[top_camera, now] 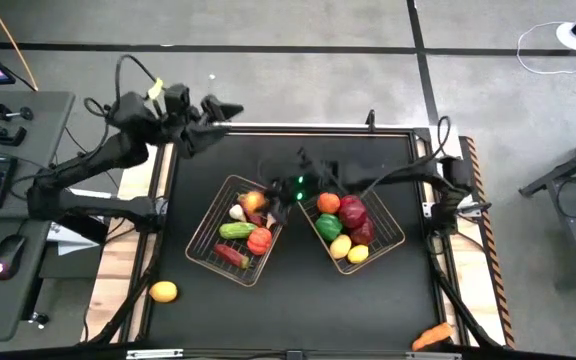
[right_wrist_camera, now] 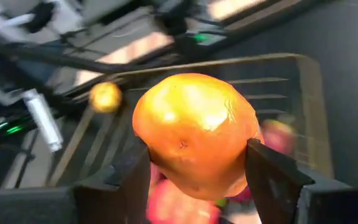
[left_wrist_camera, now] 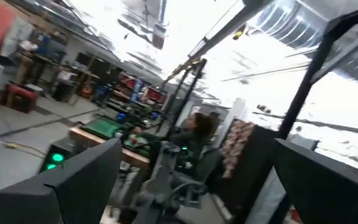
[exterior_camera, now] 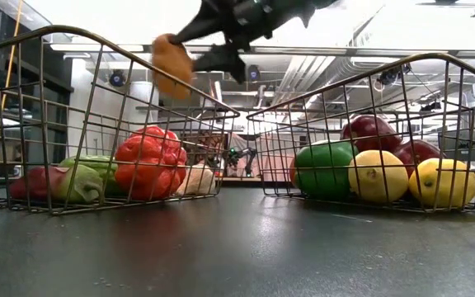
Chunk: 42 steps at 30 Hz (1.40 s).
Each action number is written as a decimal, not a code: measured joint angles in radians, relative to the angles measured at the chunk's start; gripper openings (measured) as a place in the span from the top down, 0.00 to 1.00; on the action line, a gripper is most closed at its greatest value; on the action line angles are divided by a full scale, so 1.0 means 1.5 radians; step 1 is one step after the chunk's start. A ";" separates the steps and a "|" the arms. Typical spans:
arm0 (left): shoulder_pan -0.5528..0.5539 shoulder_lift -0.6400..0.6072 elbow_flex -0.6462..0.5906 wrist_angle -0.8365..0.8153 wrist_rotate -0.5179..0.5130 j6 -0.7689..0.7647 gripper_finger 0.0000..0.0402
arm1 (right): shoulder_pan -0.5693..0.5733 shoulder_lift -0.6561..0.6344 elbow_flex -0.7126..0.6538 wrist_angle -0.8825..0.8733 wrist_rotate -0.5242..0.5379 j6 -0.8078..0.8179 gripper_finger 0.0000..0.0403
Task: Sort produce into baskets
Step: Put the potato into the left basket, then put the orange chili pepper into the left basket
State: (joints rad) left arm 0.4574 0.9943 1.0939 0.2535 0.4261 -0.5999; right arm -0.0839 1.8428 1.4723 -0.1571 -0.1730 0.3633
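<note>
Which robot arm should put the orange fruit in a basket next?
The right one, most likely. Its tool already grips the orange fruit and hangs above the left basket. The left tool is up at the table's far edge, away from both baskets.

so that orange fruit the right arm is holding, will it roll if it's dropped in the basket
Probably a little: the orange fruit looks rounded and smooth. It seems rigid, since the right tool pinches it without denting it. The left basket already holds produce, which would likely stop it.
</note>
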 joint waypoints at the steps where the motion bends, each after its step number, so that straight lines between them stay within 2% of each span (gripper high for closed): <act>1: -0.031 0.000 0.000 0.000 -0.026 0.000 0.01 | 0.013 0.008 0.000 0.018 0.000 -0.002 0.48; 4: -0.130 0.000 0.000 -0.001 -0.114 0.002 0.01 | 0.044 0.023 0.000 0.052 0.012 -0.001 0.44; 9: -0.288 0.000 0.000 0.003 -0.267 0.025 0.01 | 0.078 0.028 0.000 0.065 0.097 0.035 0.38; 12: -0.365 0.000 0.000 0.005 -0.339 0.042 0.01 | 0.083 0.028 0.000 0.062 0.124 0.030 0.37; 16: -0.450 0.003 0.000 0.003 -0.405 0.062 0.01 | 0.083 0.028 0.000 0.067 0.127 0.034 0.37; 22: -0.544 0.002 0.000 0.002 -0.415 0.101 0.01 | 0.077 0.028 0.000 0.063 0.090 0.055 0.33; 30: -0.619 -0.022 0.000 0.001 -0.414 0.157 0.01 | 0.073 0.028 0.026 0.033 0.064 0.100 0.03; 35: -0.663 -0.047 0.000 -0.021 -0.414 0.200 0.01 | 0.068 0.028 0.114 -0.065 -0.046 0.173 0.06; 38: -0.683 -0.053 0.000 -0.035 -0.413 0.213 0.01 | 0.096 0.028 0.184 -0.161 -0.044 0.176 0.07; 42: -0.705 -0.052 0.000 -0.039 -0.414 0.216 0.01 | 0.168 0.027 0.254 -0.299 0.014 0.159 0.07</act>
State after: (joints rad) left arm -0.6008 0.9161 1.0939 0.1954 -0.1944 -0.2760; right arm 0.1680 1.8828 1.8533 -0.6061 -0.1520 0.6022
